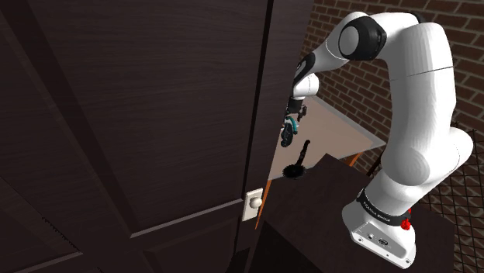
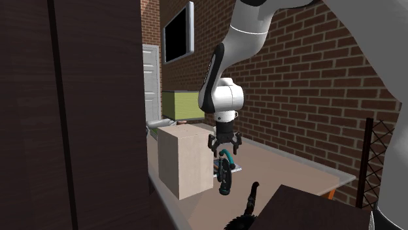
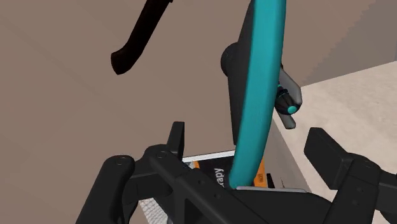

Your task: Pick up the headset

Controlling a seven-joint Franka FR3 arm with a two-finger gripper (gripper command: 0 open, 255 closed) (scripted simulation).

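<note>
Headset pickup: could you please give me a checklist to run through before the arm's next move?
1. Teal band of the headset clasped in the end effector: not yet, the fingers are open.
2. headset off the table: not yet, it rests there below the end effector.
3. Clearance from the beige box: ok, apart, though close beside it.
4. Clearance from the black curved object: ok, it sits lower and to one side.
5. Grip firm enough to carry: no, there is no grip yet.

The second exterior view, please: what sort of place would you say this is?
Likely a living room in a house: a brick wall, a wall-mounted television and a white door.
</note>
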